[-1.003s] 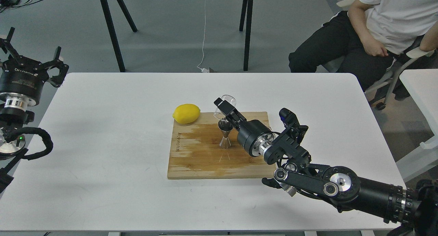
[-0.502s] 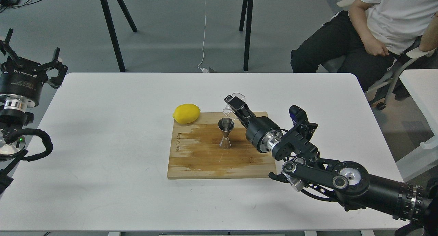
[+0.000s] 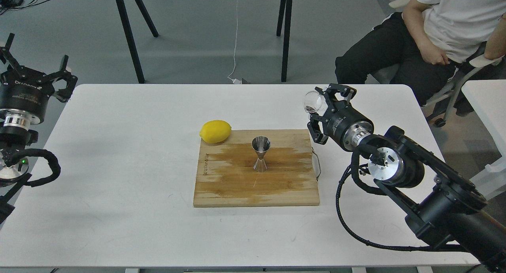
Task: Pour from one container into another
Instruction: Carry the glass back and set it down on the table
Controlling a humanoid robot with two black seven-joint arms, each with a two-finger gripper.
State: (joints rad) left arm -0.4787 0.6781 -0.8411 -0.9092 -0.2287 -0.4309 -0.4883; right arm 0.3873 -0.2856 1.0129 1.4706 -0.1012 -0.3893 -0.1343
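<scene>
Right of centre, upper frame: right gripper (image 3: 322,114) has swung away from over the jigger, up and rightward, fingers clenched on the glass cup (image 3: 313,101).
Cup: raised over bare table (image 3: 118,154), well apart from the board (image 3: 237,186); contents too small to tell.
Jigger (image 3: 261,153): upright mid-board, nothing touching it.
Lemon (image 3: 215,131): at board's upper-left corner.
Left gripper (image 3: 33,73): far left edge, fingers spread, empty.
Reading: I judge the pour finished; cup needs setting down.
</scene>
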